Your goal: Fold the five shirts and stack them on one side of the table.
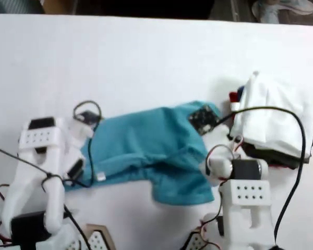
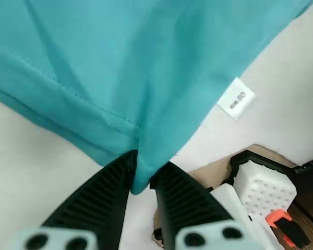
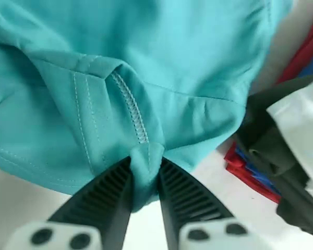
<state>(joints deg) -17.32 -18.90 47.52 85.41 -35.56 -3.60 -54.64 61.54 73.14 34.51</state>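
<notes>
Teal shirt [image 1: 146, 140] | left hand [image 2: 144, 166], right hand [image 3: 145, 164] both pinching it | white tag [image 2: 236, 98] unreadable

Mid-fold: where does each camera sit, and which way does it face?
High view: fixed above, looking down over the table; shows teal shirt, stack, left arm, right arm.
Left wrist view: on left arm, looking along the left gripper, shut on the shirt's hem, white tag beside.
Right wrist view: on right arm, looking along the right gripper, shut on a seam, stack beside.
Shared: the teal shirt in all; the stack in high and right wrist.
</notes>
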